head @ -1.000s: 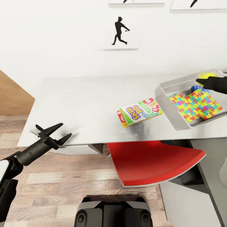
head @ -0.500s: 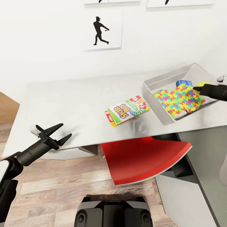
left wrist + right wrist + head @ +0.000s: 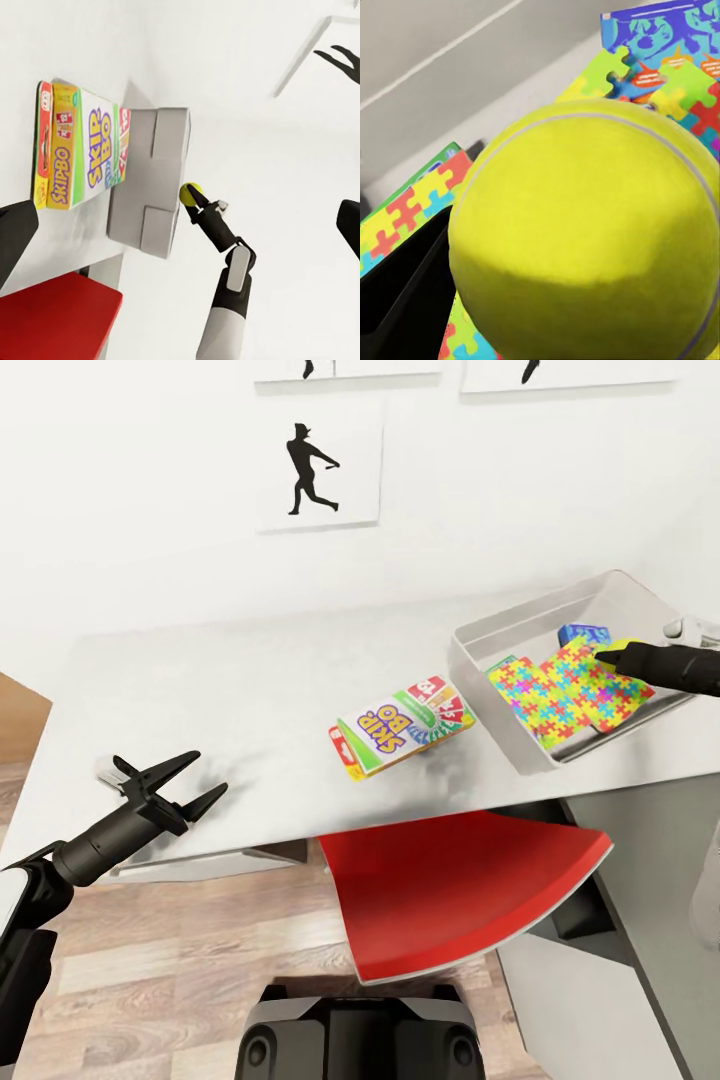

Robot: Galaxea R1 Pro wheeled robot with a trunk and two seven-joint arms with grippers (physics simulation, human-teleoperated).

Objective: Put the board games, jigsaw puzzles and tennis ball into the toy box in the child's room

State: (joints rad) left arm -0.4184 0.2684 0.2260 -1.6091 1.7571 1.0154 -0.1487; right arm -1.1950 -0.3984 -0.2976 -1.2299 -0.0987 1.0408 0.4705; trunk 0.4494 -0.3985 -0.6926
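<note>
Two flat, bright jigsaw puzzles (image 3: 567, 694) are lying inside the shallow grey toy box (image 3: 487, 693), where the fuzzy tennis ball (image 3: 617, 650) is being gripped by the right gripper (image 3: 612, 654); the left gripper (image 3: 190, 781) is being held wide open, empty.

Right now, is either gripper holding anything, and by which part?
The right gripper holds the tennis ball between its fingers, over the toy box. The left gripper is open and empty.
</note>
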